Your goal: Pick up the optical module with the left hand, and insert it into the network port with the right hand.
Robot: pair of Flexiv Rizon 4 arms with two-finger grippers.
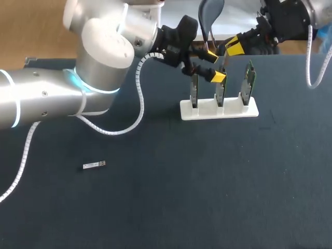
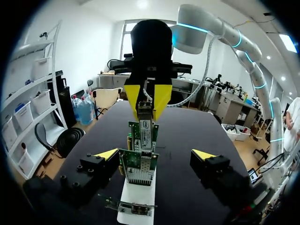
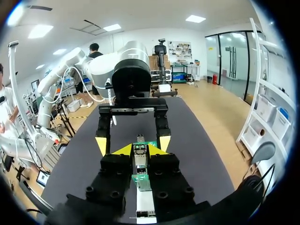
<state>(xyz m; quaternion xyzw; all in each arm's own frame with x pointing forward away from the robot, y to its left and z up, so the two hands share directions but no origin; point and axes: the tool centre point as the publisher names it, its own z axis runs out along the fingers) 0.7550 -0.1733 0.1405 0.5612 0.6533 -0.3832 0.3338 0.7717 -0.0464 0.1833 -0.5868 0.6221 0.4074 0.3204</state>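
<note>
Left arm fills the upper left, its hand apart near the upright cards; right hand clamps the slim metal optical module. Open dark worktop below.

Silver optical module over network port

Grn cards, wht rack, dk table
</note>
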